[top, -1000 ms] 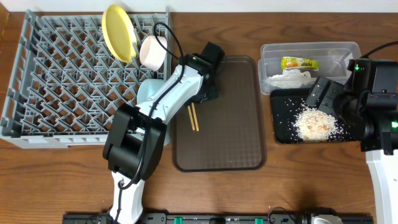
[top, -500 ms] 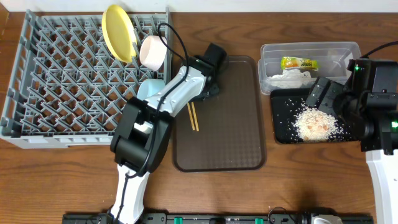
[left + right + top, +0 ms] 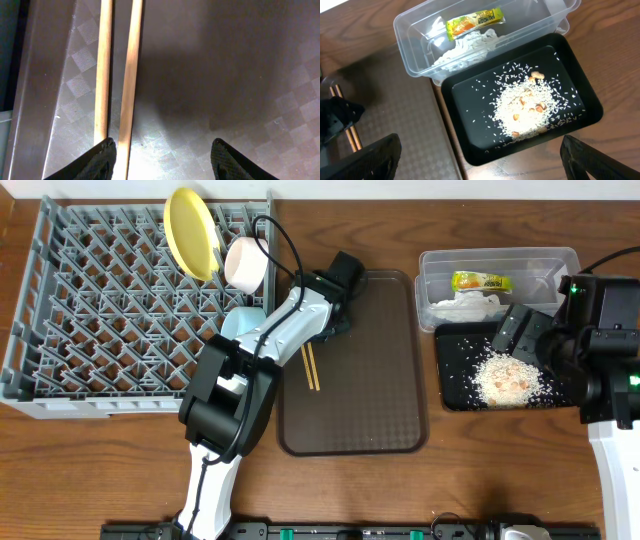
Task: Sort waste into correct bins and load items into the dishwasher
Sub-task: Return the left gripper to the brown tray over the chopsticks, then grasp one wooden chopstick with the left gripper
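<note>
Two wooden chopsticks (image 3: 310,367) lie side by side on the brown serving tray (image 3: 370,400), near its left edge. My left gripper (image 3: 162,157) is open just above the tray; its left finger overlaps one chopstick (image 3: 102,70) and the other chopstick (image 3: 130,75) lies just inside the jaws. The yellow plate (image 3: 191,232), white bowl (image 3: 246,264) and light blue bowl (image 3: 240,327) stand in the grey dish rack (image 3: 90,310). My right gripper (image 3: 480,160) is open and empty above the black tray (image 3: 470,95) holding rice scraps (image 3: 525,107). The wrapper (image 3: 472,22) and tissue (image 3: 462,45) lie in the clear tub (image 3: 412,62).
The brown tray lies between the rack and the bins. The clear tub (image 3: 440,265) sits behind the black tray (image 3: 455,375) at the right. Bare wooden table runs along the front. The pale green cup is partly hidden by my left arm.
The left arm shifted slightly over the chopsticks a second ago and has since stayed still. The right arm has not moved.
</note>
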You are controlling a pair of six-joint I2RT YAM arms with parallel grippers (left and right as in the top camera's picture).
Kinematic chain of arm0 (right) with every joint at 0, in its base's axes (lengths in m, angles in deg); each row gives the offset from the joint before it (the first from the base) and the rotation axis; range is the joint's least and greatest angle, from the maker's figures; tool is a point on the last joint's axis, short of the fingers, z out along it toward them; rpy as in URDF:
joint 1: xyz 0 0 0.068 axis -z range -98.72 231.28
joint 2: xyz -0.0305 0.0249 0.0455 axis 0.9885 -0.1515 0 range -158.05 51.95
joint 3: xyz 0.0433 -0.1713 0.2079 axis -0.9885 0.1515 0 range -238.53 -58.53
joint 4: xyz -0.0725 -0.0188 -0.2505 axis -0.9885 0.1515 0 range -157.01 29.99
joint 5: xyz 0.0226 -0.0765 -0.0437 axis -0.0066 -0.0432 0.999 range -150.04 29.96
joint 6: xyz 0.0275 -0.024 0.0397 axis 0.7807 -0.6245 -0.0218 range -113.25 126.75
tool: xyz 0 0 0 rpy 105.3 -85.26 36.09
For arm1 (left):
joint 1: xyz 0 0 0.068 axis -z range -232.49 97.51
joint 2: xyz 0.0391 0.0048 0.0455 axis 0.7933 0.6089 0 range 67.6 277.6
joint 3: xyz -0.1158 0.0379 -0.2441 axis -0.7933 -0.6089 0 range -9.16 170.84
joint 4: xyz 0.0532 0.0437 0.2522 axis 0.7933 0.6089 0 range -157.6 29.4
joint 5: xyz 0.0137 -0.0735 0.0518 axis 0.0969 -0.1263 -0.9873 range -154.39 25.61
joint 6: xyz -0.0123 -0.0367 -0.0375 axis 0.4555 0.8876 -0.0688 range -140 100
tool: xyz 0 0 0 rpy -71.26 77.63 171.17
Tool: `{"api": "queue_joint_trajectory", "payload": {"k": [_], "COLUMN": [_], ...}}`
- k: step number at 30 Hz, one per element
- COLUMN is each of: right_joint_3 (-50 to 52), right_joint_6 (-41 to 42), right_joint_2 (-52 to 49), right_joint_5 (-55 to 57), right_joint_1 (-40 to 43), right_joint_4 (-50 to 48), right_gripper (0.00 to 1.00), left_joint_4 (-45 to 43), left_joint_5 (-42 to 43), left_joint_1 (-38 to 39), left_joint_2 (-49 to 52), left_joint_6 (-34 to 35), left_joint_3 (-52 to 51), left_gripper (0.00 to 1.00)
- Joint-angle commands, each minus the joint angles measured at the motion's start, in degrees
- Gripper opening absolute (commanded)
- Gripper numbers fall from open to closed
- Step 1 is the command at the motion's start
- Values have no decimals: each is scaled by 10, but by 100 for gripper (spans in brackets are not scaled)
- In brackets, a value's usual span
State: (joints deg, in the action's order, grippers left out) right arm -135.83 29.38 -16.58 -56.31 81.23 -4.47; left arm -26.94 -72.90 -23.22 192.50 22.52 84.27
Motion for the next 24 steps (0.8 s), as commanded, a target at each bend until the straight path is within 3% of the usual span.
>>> {"api": "queue_joint_trajectory", "payload": {"k": [1, 22, 24], "right_joint_3": [-6, -6, -6], "right_joint_6": [5, 5, 5], "right_joint_2": [-1, -1, -1], "right_joint_5": [7, 8, 8], "right_joint_1": [5, 5, 5], "right_joint_4": [2, 2, 2], "right_gripper": [99, 99, 99], "left_joint_4": [4, -8, -8], "left_joint_5": [-14, -10, -10], "left_joint_1": [-1, -3, -3], "left_joint_2": [2, 37, 37], "left_joint_6": [15, 26, 26], "left_joint_3": [-2, -2, -2], "left_gripper": [61, 62, 56]}}
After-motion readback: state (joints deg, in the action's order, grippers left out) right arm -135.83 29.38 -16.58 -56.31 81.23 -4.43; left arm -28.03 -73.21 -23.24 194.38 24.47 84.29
